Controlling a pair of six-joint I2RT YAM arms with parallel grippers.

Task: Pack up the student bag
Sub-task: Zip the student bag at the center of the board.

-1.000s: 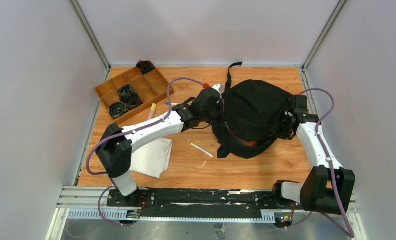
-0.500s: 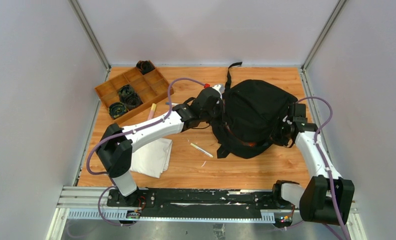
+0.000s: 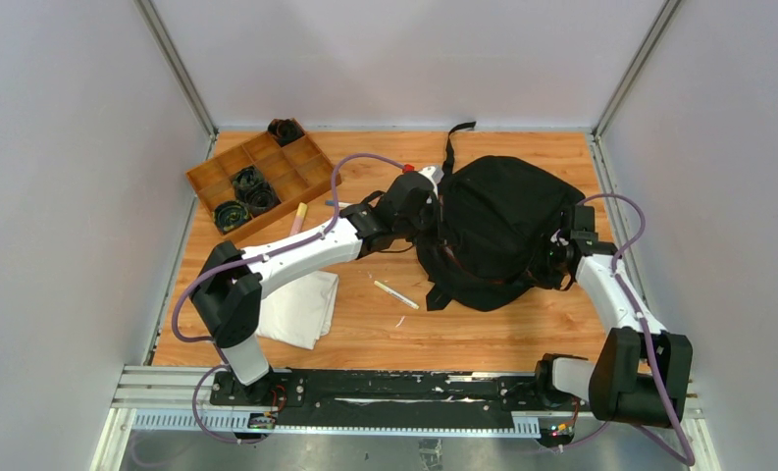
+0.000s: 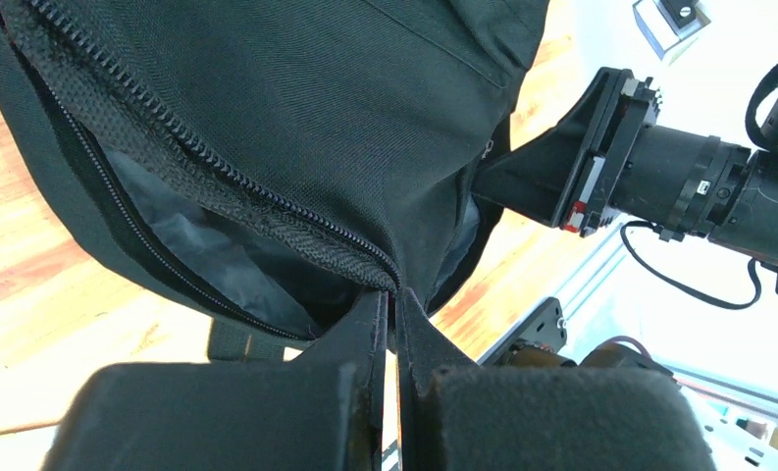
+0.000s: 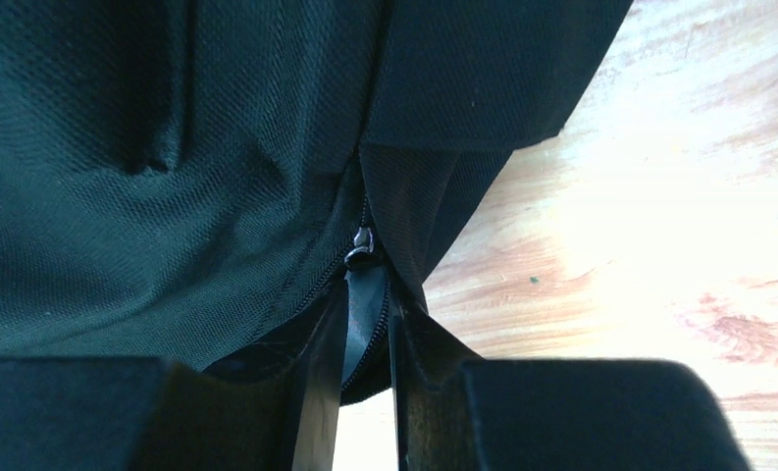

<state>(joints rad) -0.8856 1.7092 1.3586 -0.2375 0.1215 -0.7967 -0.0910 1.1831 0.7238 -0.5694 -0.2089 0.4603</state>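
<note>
Right hand is narrowed down, closing in on the zipper pull at the student bag's four o'clock edge. Left hand is pinched tight on its zipper seam at nine o'clock. The bag lies toward three o'clock on the counter.

Black student bag, left arm and right arm flanking it

What the student bag holds is hidden.
</note>
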